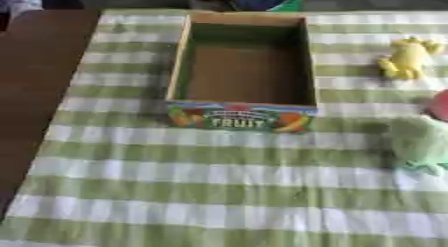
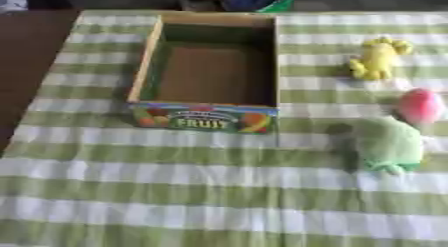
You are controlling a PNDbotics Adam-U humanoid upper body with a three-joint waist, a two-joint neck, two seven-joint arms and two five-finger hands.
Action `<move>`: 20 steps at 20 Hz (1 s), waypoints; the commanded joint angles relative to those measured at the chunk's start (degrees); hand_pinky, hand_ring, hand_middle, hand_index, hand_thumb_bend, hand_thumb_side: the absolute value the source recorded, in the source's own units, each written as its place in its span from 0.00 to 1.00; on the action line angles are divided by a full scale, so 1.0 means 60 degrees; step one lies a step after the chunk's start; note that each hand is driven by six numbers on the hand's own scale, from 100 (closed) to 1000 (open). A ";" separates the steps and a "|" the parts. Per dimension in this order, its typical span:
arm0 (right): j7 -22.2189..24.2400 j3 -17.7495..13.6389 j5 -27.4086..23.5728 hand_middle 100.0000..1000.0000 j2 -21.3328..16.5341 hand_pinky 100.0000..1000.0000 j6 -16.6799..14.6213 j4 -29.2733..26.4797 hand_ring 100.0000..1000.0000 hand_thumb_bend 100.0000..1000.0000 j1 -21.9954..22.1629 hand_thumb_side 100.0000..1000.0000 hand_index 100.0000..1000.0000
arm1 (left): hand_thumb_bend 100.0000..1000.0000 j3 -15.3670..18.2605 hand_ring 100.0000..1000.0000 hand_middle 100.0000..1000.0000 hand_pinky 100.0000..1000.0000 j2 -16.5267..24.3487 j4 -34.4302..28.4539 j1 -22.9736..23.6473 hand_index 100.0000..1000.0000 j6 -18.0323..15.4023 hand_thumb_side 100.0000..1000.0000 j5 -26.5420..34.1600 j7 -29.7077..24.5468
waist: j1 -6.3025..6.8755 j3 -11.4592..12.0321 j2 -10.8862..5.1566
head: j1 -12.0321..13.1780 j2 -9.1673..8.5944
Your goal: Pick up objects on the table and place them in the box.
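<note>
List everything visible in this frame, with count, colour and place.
Fruit box: one, cardboard with a colourful printed front reading FRUIT, open and empty, centre of the table.
Yellow soft toy: one, yellow, right of the box, far side.
Pink object: one, pink, rounded, near the right edge.
Green soft toy: one, pale green, right of the box's front corner, just in front of the pink object.
Tablecloth: one, green and white checked, covering most of the table.
Table: dark brown, bare strip at left.
Robot hands: none in view.
</note>
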 commanded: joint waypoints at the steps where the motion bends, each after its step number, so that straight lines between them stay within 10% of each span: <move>1: 0.0034 -0.0074 0.0178 0.82 -0.0347 0.81 -0.0023 -0.0132 0.81 0.00 -0.0023 0.96 0.86 | 0.00 0.0050 0.77 0.80 0.55 0.0386 -0.0156 -0.0038 1.00 0.0011 1.00 -0.0029 0.0013 | -0.0031 -0.0011 -0.0199 | 0.0036 0.0152; 20: 0.0993 0.0106 0.0946 0.81 -0.0514 0.81 -0.0232 -0.0132 0.81 0.00 0.0115 0.97 0.92 | 0.00 0.0021 0.77 0.80 0.55 0.0386 -0.0156 -0.0038 1.00 -0.0035 1.00 0.0010 -0.0010 | -0.0094 -0.0066 0.0025 | -0.1431 -0.0013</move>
